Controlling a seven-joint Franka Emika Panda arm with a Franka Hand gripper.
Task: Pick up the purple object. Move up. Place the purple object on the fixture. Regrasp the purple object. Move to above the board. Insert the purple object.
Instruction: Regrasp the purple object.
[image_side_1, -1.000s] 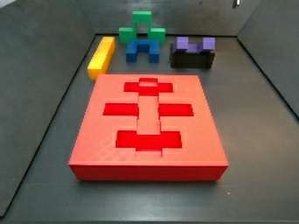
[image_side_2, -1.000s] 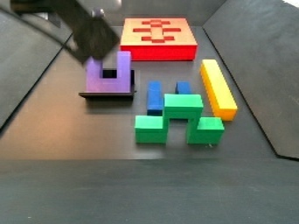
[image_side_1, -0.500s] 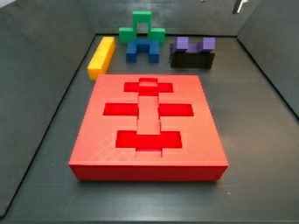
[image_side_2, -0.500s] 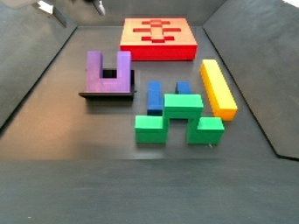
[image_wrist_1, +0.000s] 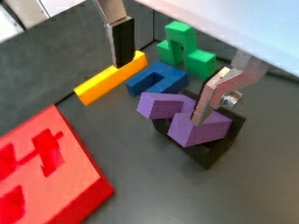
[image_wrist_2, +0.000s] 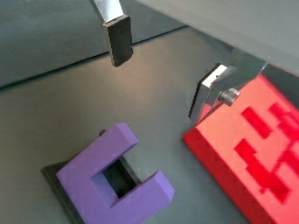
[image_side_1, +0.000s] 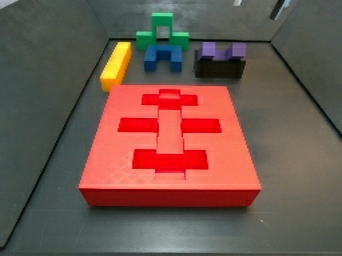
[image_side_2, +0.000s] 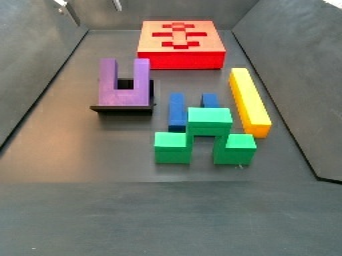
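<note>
1. Both wrist views are showing the gripper (image_wrist_1: 170, 74) hanging above the floor with its jaws spread wide and nothing between them; one silver finger (image_wrist_2: 115, 33) with its dark pad is pointing down on one side, and the other finger (image_wrist_2: 212, 87) is standing well apart from it
2. The purple object (image_wrist_1: 184, 118) is sitting on the fixture (image_wrist_1: 215, 145), a black holder whose edges are peeking out beneath it; in a wrist view the block's two prongs and the gap between them (image_wrist_2: 117, 175) are lying open to the camera, and no finger is touching it
3. In a side view the purple object (image_side_2: 123, 84) is resting on the dark fixture (image_side_2: 123, 107) apart from the other pieces, and only small bits of the gripper (image_side_2: 63, 5) are showing at the picture's top edge
4. The board (image_side_1: 168, 143), a large red slab with cross- and bar-shaped recesses, is lying flat on the floor, well apart from the fixture (image_side_1: 221, 68) and the purple object (image_side_1: 223, 50); it is also appearing in both wrist views (image_wrist_1: 41, 175) (image_wrist_2: 257, 144)
5. A yellow bar (image_side_2: 249, 99), a blue block (image_side_2: 178, 109) and a green block (image_side_2: 205, 135) are lying together near the fixture, the green one just apart from the blue one
</note>
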